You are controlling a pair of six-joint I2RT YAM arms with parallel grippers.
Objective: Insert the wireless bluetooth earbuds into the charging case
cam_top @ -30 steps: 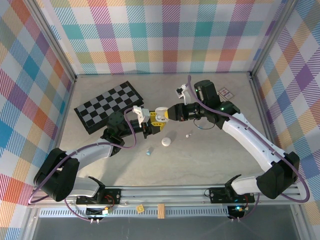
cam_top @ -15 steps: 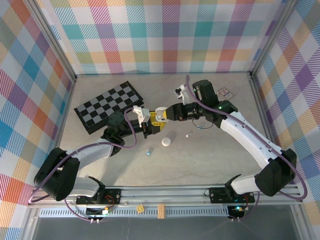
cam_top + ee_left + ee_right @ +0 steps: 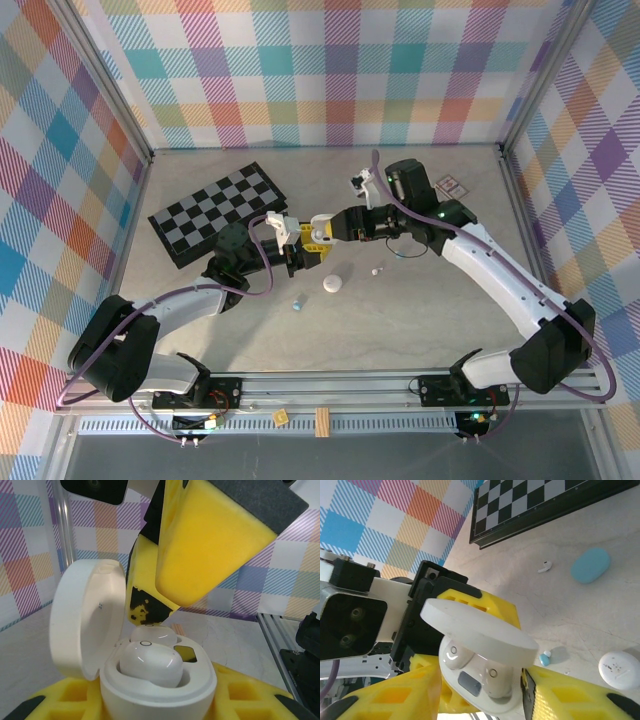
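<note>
Left wrist view, lower centre: left gripper (image 3: 157,702) clamps the open charging case (image 3: 200,682); right gripper (image 3: 155,609), parted above the earbud (image 3: 150,662), could snag it retreating.

Left arm (image 3: 188,306) and right arm (image 3: 500,285): white link shells, black joint housings, purple cables (image 3: 265,250) alongside; yellow moulded fingers (image 3: 210,545) with black patches; green lamp (image 3: 441,213) on right arm.

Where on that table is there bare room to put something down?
Bare: the near middle, between the white case and the front rail; also the strip between the right arm and the right wall. Crowded: the centre, where both arms meet around the open charging case, with loose earbuds close by.
</note>
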